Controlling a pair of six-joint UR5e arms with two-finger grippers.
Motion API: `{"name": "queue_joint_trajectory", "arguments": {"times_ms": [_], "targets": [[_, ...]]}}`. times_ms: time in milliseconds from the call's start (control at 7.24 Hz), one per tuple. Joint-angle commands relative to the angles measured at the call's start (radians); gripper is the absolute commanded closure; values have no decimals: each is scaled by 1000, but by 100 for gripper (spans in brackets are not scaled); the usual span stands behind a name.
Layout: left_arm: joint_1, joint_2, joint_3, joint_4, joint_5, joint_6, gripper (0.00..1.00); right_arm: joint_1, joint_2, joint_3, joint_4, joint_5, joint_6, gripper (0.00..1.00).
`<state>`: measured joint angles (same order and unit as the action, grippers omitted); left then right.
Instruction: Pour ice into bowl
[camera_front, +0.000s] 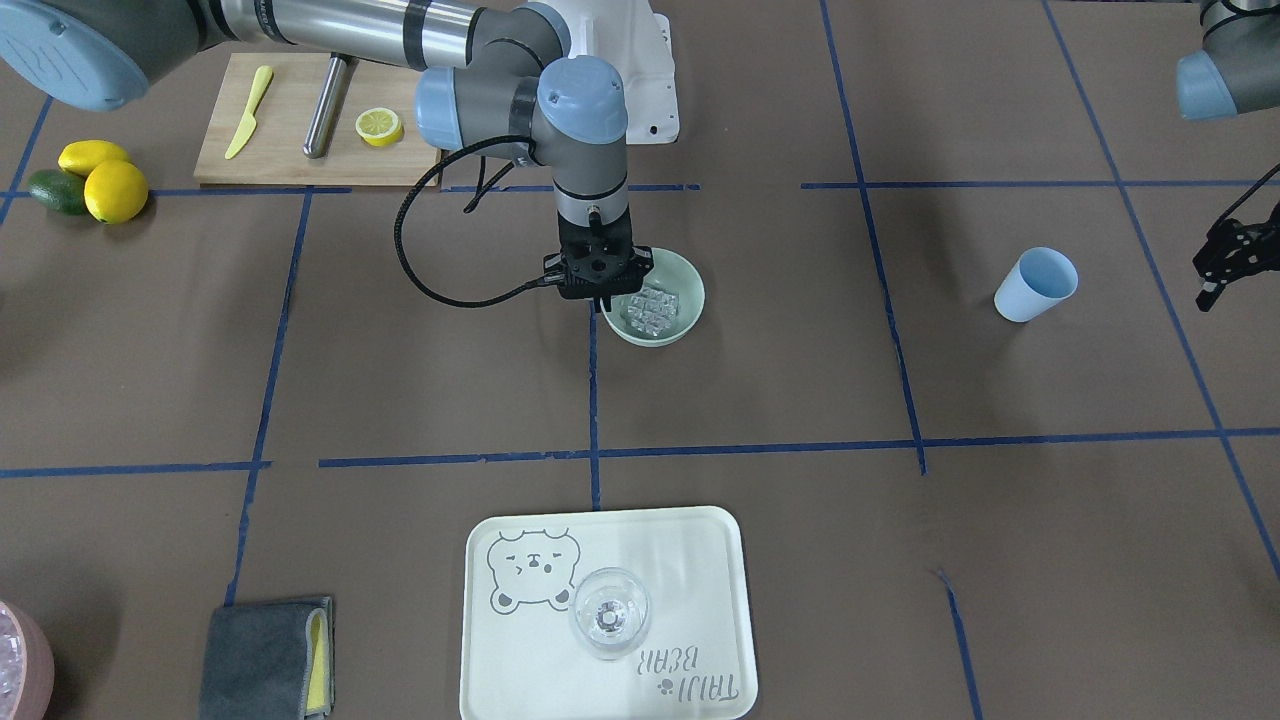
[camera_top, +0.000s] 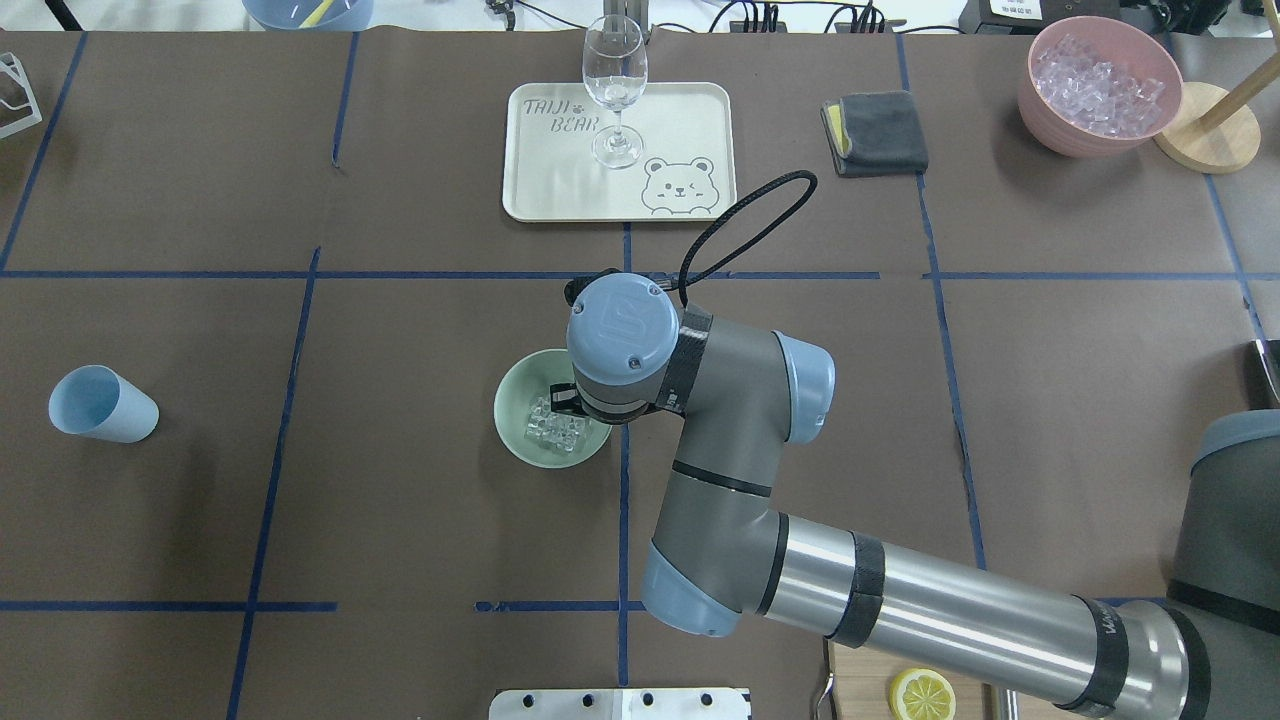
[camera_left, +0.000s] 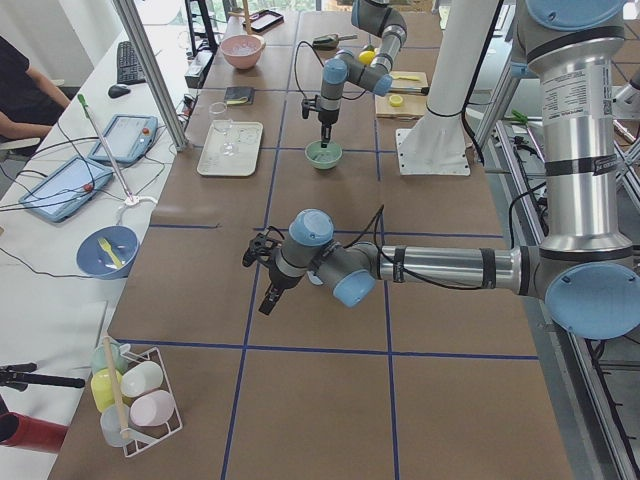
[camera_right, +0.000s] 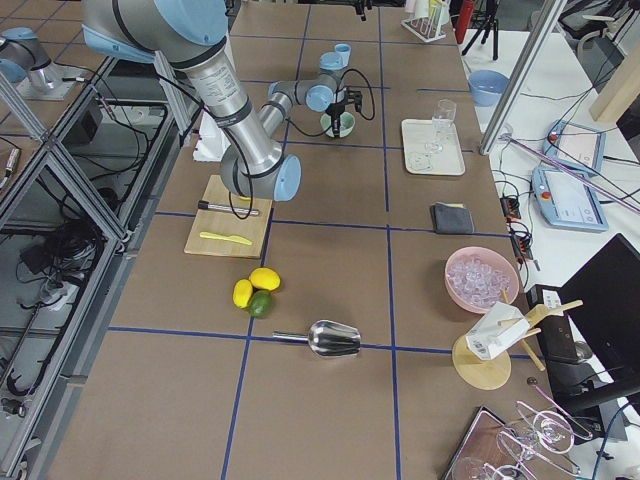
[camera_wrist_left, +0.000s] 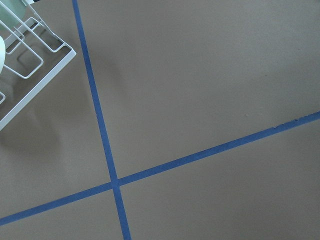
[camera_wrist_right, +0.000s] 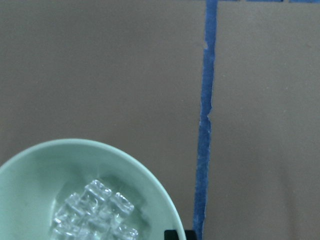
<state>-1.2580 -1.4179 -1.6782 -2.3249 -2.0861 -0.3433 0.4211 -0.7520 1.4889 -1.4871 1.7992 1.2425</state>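
Ice (camera_front: 652, 308) sits heaped inside the mint bowl (camera_front: 655, 337), mid-table | pour looks finished | right gripper (camera_front: 602, 298) at the bowl's rim, closing on it | next: lift bowl clear, don't tip it

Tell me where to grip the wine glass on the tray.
The wine glass stands upright on the tray, so pinch its thin stem from the side, likely the robot's side; its rounded top looks too wide and slippery.

Bright, even overhead light is flooding the tabletop (camera_top: 400, 500), casting soft, faint shadows; glare is streaking the right arm (camera_top: 950, 610), the ice (camera_wrist_right: 95, 212) is glinting, slightly blurred
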Motion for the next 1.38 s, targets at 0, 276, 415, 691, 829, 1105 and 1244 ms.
{"name": "queue_joint_trajectory", "arguments": {"times_ms": [0,276,415,691,829,1105,1244], "targets": [[-1,2,-5,-1,-2,1,0,66,-89,135,-13,80,2,100],[-1,2,-8,-1,0,1,0,193,-267,282,-6,211,0,100],[-1,2,-6,-1,0,1,0,258,-381,344,1,251,-15,100],[-1,2,-8,-1,0,0,0,365,-548,410,2,330,-43,100],[-1,2,-9,-1,0,0,0,413,-620,421,4,339,-120,100],[-1,2,-14,-1,0,-2,0,517,-809,439,72,338,-341,100],[-1,2,-15,-1,0,-2,0,525,-889,433,185,338,-344,100]]}}
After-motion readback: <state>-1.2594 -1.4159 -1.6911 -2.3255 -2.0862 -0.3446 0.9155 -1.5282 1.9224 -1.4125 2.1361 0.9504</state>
